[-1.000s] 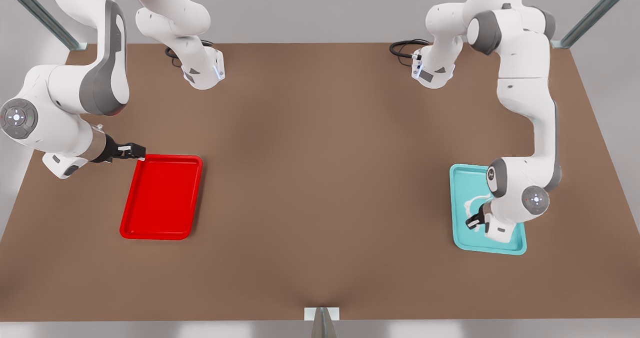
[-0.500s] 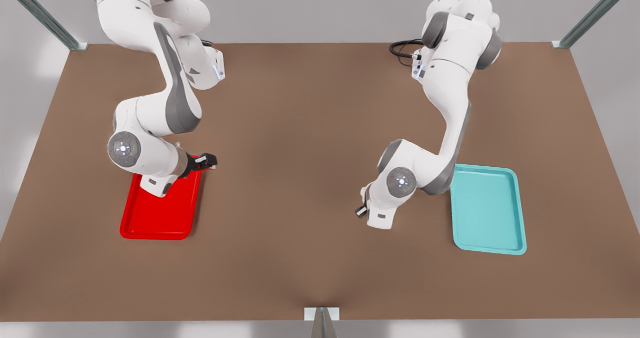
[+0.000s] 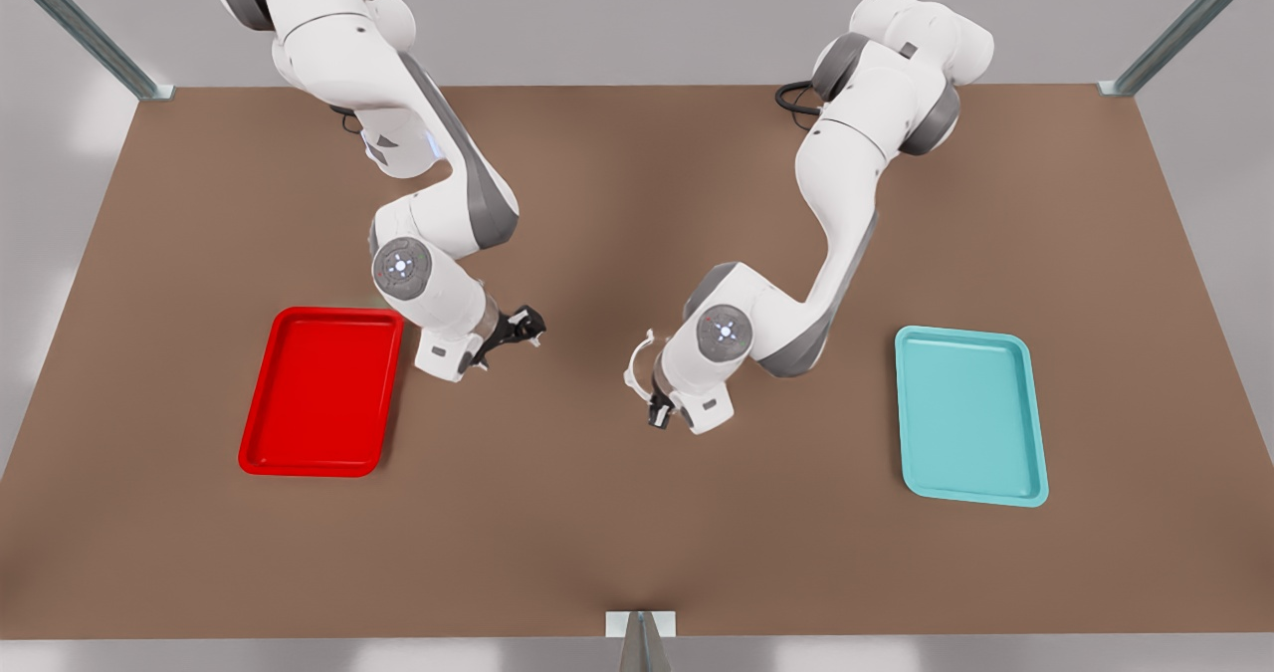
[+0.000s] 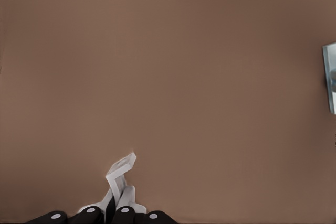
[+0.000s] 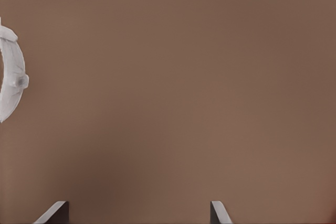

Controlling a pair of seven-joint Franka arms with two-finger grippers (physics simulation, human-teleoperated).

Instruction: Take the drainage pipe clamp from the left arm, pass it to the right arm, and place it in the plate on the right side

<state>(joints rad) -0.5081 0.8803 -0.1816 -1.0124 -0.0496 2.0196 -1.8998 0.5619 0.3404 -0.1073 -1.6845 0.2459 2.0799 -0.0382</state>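
Left gripper, on the front view's right arm, pinches the drainage pipe clamp above the table near centre; in its wrist view the clamp's grip point is visible at the bottom. Right gripper faces it, well apart, fingers spread wide, holding nothing; the clamp sits partly in its view. Red plate lies just behind it, bare; teal tray far side.

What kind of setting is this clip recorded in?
Most likely a simulated tabletop test cell: a bare brown table, a red plate and a teal tray as stations. The left hand holds a clamp; the right hand waits open.
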